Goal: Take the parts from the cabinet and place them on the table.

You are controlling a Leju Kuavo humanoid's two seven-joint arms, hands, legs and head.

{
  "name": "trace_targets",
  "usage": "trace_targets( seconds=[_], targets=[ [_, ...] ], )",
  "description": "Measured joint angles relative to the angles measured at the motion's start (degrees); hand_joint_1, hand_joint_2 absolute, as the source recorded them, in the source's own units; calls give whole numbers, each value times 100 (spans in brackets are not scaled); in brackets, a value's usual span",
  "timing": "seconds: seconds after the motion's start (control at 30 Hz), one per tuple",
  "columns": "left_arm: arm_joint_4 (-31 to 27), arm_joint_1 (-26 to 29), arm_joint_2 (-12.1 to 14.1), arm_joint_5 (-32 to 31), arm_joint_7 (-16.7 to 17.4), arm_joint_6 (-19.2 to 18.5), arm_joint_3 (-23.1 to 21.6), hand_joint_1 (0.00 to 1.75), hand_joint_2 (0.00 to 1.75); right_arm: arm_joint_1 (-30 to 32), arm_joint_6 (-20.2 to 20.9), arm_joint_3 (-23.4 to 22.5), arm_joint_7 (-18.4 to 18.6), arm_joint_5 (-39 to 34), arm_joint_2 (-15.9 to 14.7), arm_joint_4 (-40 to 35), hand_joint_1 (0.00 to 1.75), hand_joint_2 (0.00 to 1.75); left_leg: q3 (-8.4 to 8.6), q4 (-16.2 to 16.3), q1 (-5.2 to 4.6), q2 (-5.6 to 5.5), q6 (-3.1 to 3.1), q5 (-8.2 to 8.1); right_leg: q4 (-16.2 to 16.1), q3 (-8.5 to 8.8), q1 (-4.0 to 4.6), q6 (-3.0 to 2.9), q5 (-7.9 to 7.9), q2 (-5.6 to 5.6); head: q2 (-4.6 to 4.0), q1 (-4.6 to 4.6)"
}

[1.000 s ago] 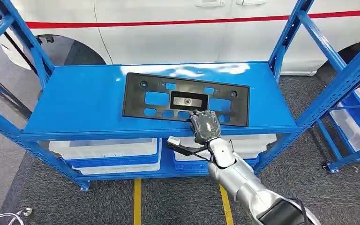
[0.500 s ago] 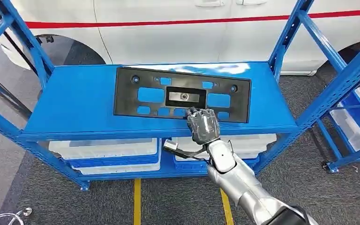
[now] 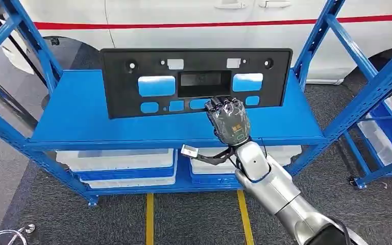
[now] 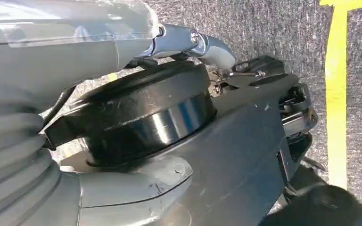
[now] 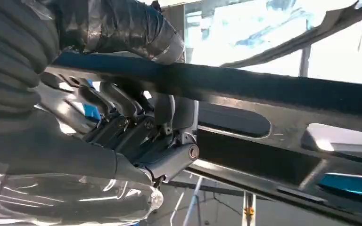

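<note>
Above the blue shelf [image 3: 81,120], the right hand [image 3: 228,121] gripped the black panel [image 3: 194,81] at its near edge (long axis left-right), right of centre.

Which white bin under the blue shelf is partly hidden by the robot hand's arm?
The right white bin; the left bin sits fully clear of the arm.

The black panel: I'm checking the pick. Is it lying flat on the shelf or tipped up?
Tipped up. The black panel stands nearly upright, facing the camera; the right hand grips its lower edge above the blue shelf.
</note>
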Motion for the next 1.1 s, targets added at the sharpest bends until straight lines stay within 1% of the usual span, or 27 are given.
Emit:
trace_targets(
  seconds=[0.03, 0.07, 0.1, 0.13, 0.17, 0.2, 0.23, 0.3, 0.33, 0.37, 0.4, 0.43, 0.5, 0.53, 0.57, 0.6, 0.67, 0.7, 0.73, 0.83, 0.87, 0.9, 0.93, 1.0, 1.03, 1.07, 1.1],
  targets=[
    [0, 0, 0, 0, -7, 0, 0, 0, 175, 41, 24, 0, -74, 0, -35, -52, 175, 175, -25, 30, 0, -3, 0, 0, 209, -66, -1, 8, 0, -1, 0, 0],
    [0, -1, -2, 0, -13, 0, 0, 0, 175, 67, 33, 0, -124, 2, -61, -100, 175, 175, -42, 61, 1, -9, -2, -2, 98, 13, -10, 12, 140, -4, 0, 0],
    [0, -5, -2, 0, -13, 2, 0, 0, 175, 76, 37, 0, -153, 2, -76, -131, 175, 175, -56, 91, 3, -13, -13, -10, -202, 181, -18, 11, 341, -7, 0, -2],
    [0, -13, -2, 0, -13, 2, 0, 0, 175, 75, 50, 0, -177, 2, -92, -168, 175, 175, -71, 134, 5, -17, -36, -26, -701, 449, -26, 5, 589, -10, 0, 0],
    [0, -18, -4, 0, -13, 2, 0, 0, 175, 74, 61, 0, -205, 0, -109, -223, 175, 175, -86, 181, 6, -18, -67, -49, -1200, 704, -31, -6, 734, -13, 0, 0],
    [0, -22, -4, 0, -13, 7, 0, 0, 175, 76, 74, 0, -218, 0, -120, -249, 175, 175, -134, 192, -14, -18, -97, -57, -1305, 805, -5, -41, 556, -6, 0, 0],
    [0, -26, -4, -2, -13, 7, 0, 0, 175, 93, 87, 0, -253, -7, -131, -291, 175, 175, -159, 223, -31, -28, -117, -50, -1324, 767, 37, -83, 657, 9, 0, -2],
    [0, -29, -2, -2, -11, 11, 0, 0, 175, 116, 144, 0, -310, -39, -164, -345, 175, 175, -171, 229, -30, -33, -173, -14, -1341, 726, 41, -118, 647, 6, 0, -4],
    [0, -29, -2, -2, -11, 11, 0, 0, 175, 121, 153, 0, -321, -48, -175, -365, 175, 175, -183, 227, -32, -36, -199, 0, -1354, 713, 31, -159, 673, 0, 0, 2],
    [0, -31, 4, -2, -11, 11, 0, 0, 175, 120, 159, 0, -332, -55, -188, -389, 175, 175, -209, 237, -19, -58, -242, -77, -1404, 698, -28, -222, 716, -32, 0, -2],
    [0, -34, 2, -2, -11, 15, 0, 0, 175, 122, 170, 0, -343, -68, -197, -411, 175, 175, -280, 400, -25, -45, -289, -260, -1432, 677, -22, -279, 760, -33, 0, -4],
    [0, -42, 2, -2, -11, 15, 0, 0, 175, 120, 184, 0, -365, -96, -205, -435, 175, 175, -416, 745, -21, -44, -318, -539, -1434, 634, -20, -317, 794, -39, 0, -4],
    [0, -65, 2, -2, -11, 17, 0, 0, 175, 129, 214, 0, -400, -131, -223, -468, 175, 175, -672, 1596, -19, -45, -363, -1008, -1417, 542, -3, -326, 851, -50, 0, -2],
    [0, -72, 2, -4, -11, 18, 0, 0, 175, 135, 229, 0, -411, -142, -236, -468, 175, 175, -715, 1858, -20, -45, -373, -1089, -1402, 493, 9, -324, 879, -56, 0, -2],
    [0, -78, 2, -9, -2, 17, 0, 0, 175, 143, 243, 0, -426, -153, -251, -472, 175, 175, -644, 1859, -19, -44, -372, -1028, -1387, 445, 13, -318, 906, -58, 0, -2],
    [0, -87, 2, -11, 9, 17, 0, 0, 175, 151, 258, 0, -446, -184, -267, -489, 175, 175, -464, 1616, -16, -43, -362, -865, -1367, 392, 14, -306, 935, -57, 0, -2],
    [2, -57, 2, -20, 46, 17, -2, 0, 175, 153, 273, 0, -474, -251, -304, -539, 175, 175, 106, 671, 1, -44, -343, -452, -1344, 314, 13, -274, 993, -50, 0, -2],
    [4, -36, 2, -20, 55, 17, -2, 0, 175, 153, 277, -2, -474, -262, -319, -566, 175, 175, 316, 234, 11, -45, -332, -469, -1337, 288, 27, -240, 1028, -38, 0, -2],
    [4, -27, 4, -20, 57, 17, -4, 0, 175, 154, 280, -2, -476, -280, -345, -605, 175, 175, 388, 104, -12, -63, -288, -463, -1335, 251, 41, -204, 1076, -36, 0, -2],
    [7, -28, 2, -20, 55, 20, -7, 0, 175, 167, 295, -4, -476, -323, -389, -651, 175, 175, 285, 118, -34, -68, -206, -338, -1432, 247, 35, -98, 1252, -34, 0, -2],
    [9, -25, -4, -22, 57, 20, -11, 0, 175, 180, 304, -4, -483, -337, -400, -669, 175, 175, 236, 11, 16, -51, -158, -235, -1443, 227, 54, -61, 1264, -23, 0, 0],
    [9, -34, -5, -26, 59, 20, -13, 0, 175, 192, 312, -4, -492, -347, -415, -682, 175, 175, 216, 14, 20, -19, -102, -162, -1356, 172, 36, -54, 1061, -14, 0, 0],
    [9, -43, -4, -26, 55, 20, -15, 0, 175, 199, 323, -7, -496, -348, -439, -691, 175, 175, 134, 8, 19, -15, -32, -102, -1095, 86, 36, -53, 736, -11, 0, 0],
    [9, -57, -4, -26, 55, 20, -15, 0, 175, 209, 326, -9, -496, -348, -470, -699, 175, 175, -38, 14, 1, -11, -26, 14, -222, -125, 41, -28, 87, -12, 0, 0],
    [9, -64, -4, -26, 52, 20, -15, 0, 175, 222, 326, -9, -498, -348, -472, -699, 175, 175, -119, 22, -11, -9, -22, 71, 126, -179, 47, -23, -20, -11, 0, 2],
    [9, -71, -4, -26, 39, 20, -17, 0, 175, 237, 326, -9, -498, -348, -476, -699, 175, 175, -207, 37, -25, -7, -22, 128, 310, -151, 49, -28, 82, -11, 0, 0],
    [9, -76, -7, -26, 37, 20, -20, 0, 175, 247, 326, -9, -500, -348, -479, -699, 175, 175, -288, 55, -36, -6, -24, 175, 262, -25, 52, -46, 297, -11, 0, 0]
  ],
)
